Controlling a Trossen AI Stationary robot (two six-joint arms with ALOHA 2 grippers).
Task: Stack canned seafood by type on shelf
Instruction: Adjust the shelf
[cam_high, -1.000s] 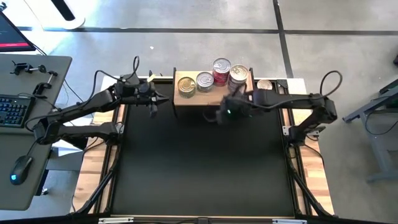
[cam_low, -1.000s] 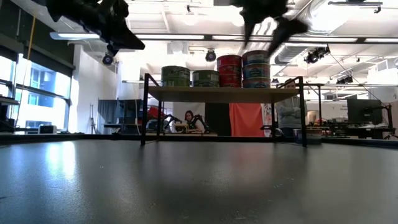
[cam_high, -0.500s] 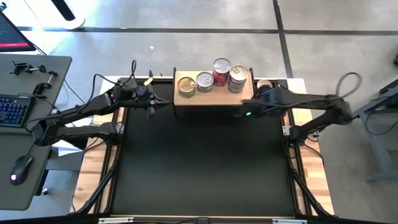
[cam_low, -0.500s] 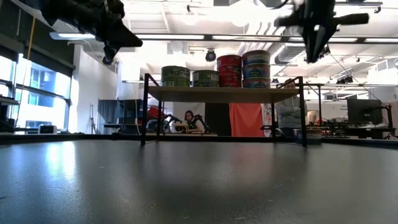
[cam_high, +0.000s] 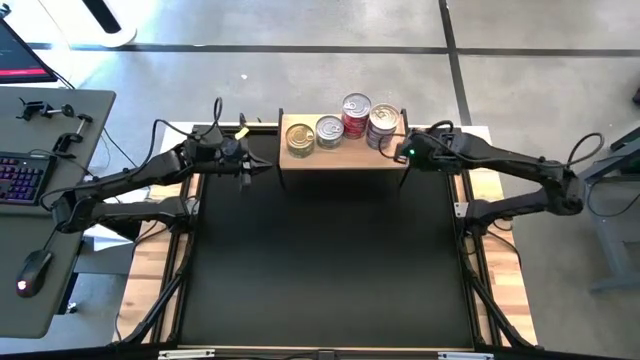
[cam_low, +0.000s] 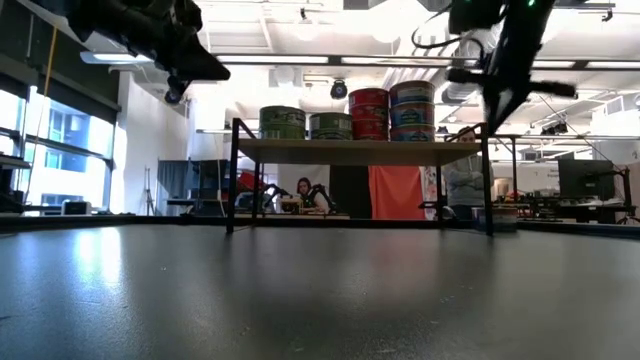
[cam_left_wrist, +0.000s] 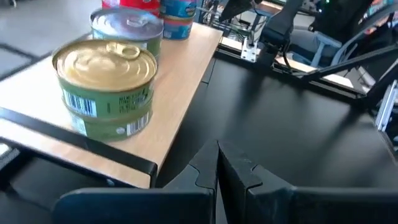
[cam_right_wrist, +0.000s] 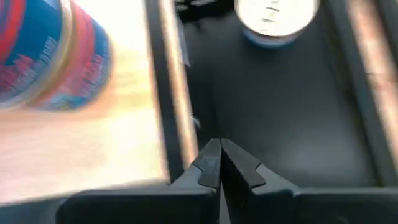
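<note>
Beside the shelf (cam_high: 343, 155) and its stacked tins (cam_high: 383, 127), right gripper (cam_high: 404, 153), jaws clenched empty; left gripper (cam_high: 262, 166) likewise.

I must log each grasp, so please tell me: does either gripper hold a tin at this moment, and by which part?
Nothing is held. The right gripper is shut on nothing beside the light-brown wooden shelf; the left gripper is shut and empty too.

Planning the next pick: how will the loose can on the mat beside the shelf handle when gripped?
The can looks like rigid metal, so probably stiff. Low and flat, standing lid up, it seems unlikely to tip. Its smooth round side may slip, and it would roll if knocked onto its edge.
</note>
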